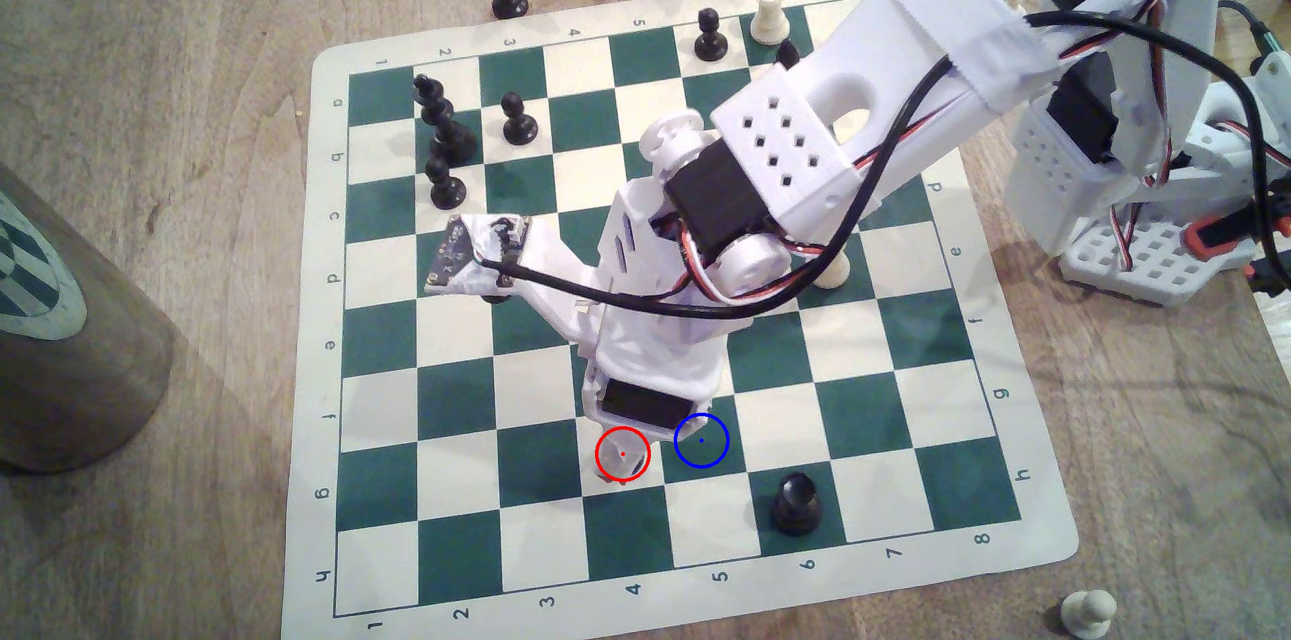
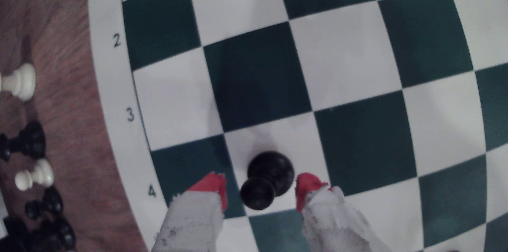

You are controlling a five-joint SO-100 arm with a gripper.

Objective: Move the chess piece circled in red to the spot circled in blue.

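Pincer (image 2: 259, 190) stands open over the board (image 2: 343, 56), its two red-tipped fingers (image 2: 213, 187) on either side of the pawn (image 2: 265, 179). In the wrist view the pawn stands upright on a white square, in the gap between the fingers, with a sliver of board visible on each side; neither tip clearly touches it. The pawn's ball head sits level with the red tips, its base a little beyond them. In the exterior view the arm (image 1: 782, 179) reaches down across the board and the pincer (image 1: 623, 458) ends inside the red ring, on the white square in file 4, row g; the pawn itself is mostly hidden there under the white finger, with a dark edge showing at the ring's lower right. The spot (image 1: 701, 441), a green square with a blue ring and dot, is the next square towards the exterior view's right, just beside the pawn's square and unoccupied. A black rook (image 1: 796, 504) stands on a green square further towards the exterior view's right and nearer the camera. Other black and white pieces stand at the far side of the board and off it on the bench (image 1: 174, 53).
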